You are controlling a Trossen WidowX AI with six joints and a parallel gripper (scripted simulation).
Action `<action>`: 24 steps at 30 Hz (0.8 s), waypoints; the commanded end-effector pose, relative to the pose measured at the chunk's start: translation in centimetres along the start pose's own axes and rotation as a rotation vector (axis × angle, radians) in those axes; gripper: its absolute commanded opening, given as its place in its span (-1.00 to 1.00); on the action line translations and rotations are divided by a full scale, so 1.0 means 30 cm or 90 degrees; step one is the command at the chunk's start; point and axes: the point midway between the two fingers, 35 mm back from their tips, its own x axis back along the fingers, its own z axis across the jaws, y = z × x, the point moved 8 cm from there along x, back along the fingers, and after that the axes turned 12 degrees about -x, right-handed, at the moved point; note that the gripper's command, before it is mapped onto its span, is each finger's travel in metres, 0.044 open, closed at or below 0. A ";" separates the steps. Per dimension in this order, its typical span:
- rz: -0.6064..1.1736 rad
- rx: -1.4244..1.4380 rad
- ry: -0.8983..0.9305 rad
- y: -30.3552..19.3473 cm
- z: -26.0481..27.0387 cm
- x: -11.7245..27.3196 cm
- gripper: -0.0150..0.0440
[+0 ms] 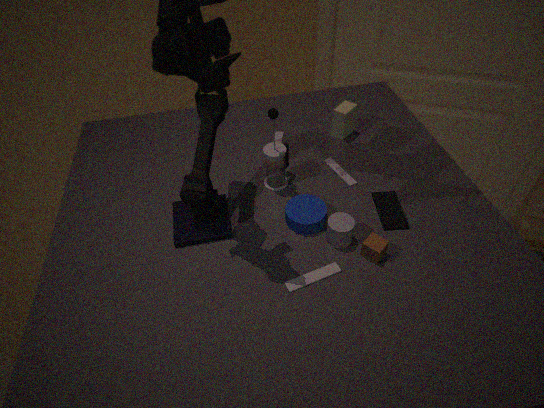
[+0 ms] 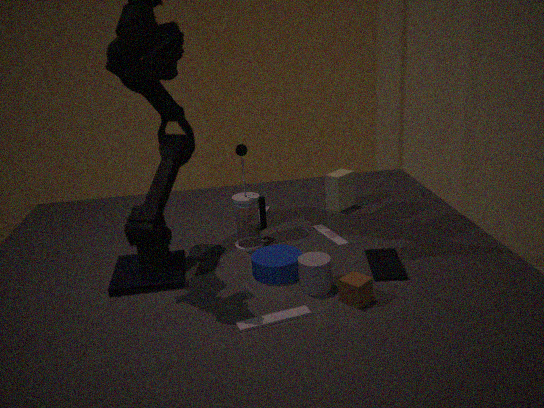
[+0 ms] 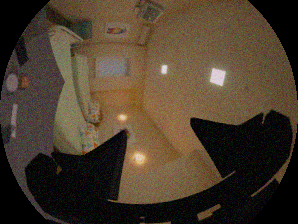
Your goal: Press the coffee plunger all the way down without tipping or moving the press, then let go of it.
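Coffee plunger [image 2: 242, 150] up, open pincer [image 3: 160, 145] high above table [image 1: 125, 310]

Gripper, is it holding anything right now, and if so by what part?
Nothing is held. The gripper is open and raised high above the table, with only the room showing between its fingers; the plunger knob stands untouched.

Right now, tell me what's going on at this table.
Nothing is being handled at the moment. The arm is stretched upright high above its base, and its tool hangs open and empty, facing the room rather than the table. The coffee press stands upright near the middle of the table, its plunger knob raised well above the lid, so pressing has not begun. A blue disc, a white cylinder and an orange cube sit in front of the press.
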 end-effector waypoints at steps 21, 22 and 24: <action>-0.163 -0.514 0.087 -0.029 0.101 -0.101 1.00; -0.168 -0.550 0.102 -0.021 0.111 -0.105 1.00; -0.178 -0.617 0.136 -0.003 0.133 -0.111 1.00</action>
